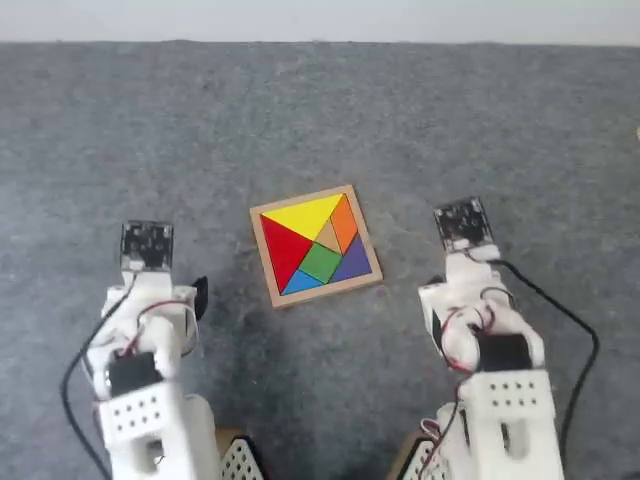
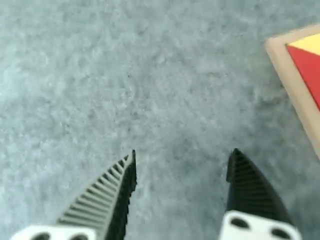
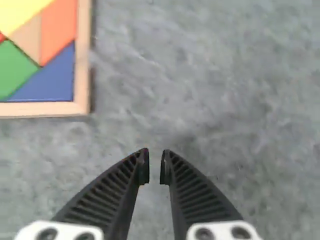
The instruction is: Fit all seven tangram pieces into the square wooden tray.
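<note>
The square wooden tray (image 1: 330, 291) lies mid-table, filled with tangram pieces: yellow triangle (image 1: 300, 215), red triangle (image 1: 280, 250), orange piece (image 1: 344, 222), green square (image 1: 320, 262), blue triangle (image 1: 353, 262), light blue triangle (image 1: 300, 282) and a tan triangle (image 1: 325, 238). My left gripper (image 2: 184, 152) hangs open over bare mat, left of the tray's corner (image 2: 290, 75), with nothing between its fingers. My right gripper (image 3: 154, 152) is shut and empty, low over the mat just off the tray's edge (image 3: 82, 60) by the blue triangle (image 3: 50, 85).
Grey felt mat (image 1: 450, 120) covers the whole table. The left arm (image 1: 140, 340) and right arm (image 1: 490, 350) stand at the near edge on either side of the tray. A black cable (image 1: 560, 310) loops beside the right arm.
</note>
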Robot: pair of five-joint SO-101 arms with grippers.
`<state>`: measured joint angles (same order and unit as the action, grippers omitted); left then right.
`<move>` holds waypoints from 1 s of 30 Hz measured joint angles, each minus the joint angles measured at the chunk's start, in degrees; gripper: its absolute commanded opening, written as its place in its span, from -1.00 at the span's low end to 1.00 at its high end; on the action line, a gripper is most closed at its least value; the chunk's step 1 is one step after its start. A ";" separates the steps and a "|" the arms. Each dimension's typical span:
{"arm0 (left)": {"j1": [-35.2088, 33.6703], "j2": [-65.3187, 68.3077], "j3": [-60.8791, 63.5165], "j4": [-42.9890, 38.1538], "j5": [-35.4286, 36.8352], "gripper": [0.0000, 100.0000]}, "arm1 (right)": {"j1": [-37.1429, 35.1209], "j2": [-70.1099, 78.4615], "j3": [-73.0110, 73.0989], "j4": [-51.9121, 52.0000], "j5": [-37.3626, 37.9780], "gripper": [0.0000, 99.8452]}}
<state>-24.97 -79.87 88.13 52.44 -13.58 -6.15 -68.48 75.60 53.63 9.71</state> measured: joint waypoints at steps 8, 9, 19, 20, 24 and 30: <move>0.09 -23.12 8.44 12.75 -5.36 -0.44 | 3.52 -16.26 13.54 0.00 0.00 -0.88; 0.00 -23.03 8.70 12.84 -5.63 -0.44 | 3.87 -18.37 15.21 0.00 0.00 -0.88; -0.09 -22.77 8.79 12.92 -5.89 -0.44 | 10.29 -34.20 19.87 6.59 0.00 -0.88; -0.09 -22.77 8.79 12.92 -5.89 -0.44 | 10.73 -34.20 19.87 7.47 0.00 -0.88; -0.09 -22.77 8.79 12.92 -5.89 -0.44 | 10.73 -34.20 19.87 11.16 0.00 -0.88; -0.09 -22.77 8.79 12.92 -5.89 -0.44 | 10.90 -34.20 19.87 16.79 0.00 -0.88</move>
<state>-25.05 -102.64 96.92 65.36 -19.47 4.75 -102.68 95.47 70.42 9.71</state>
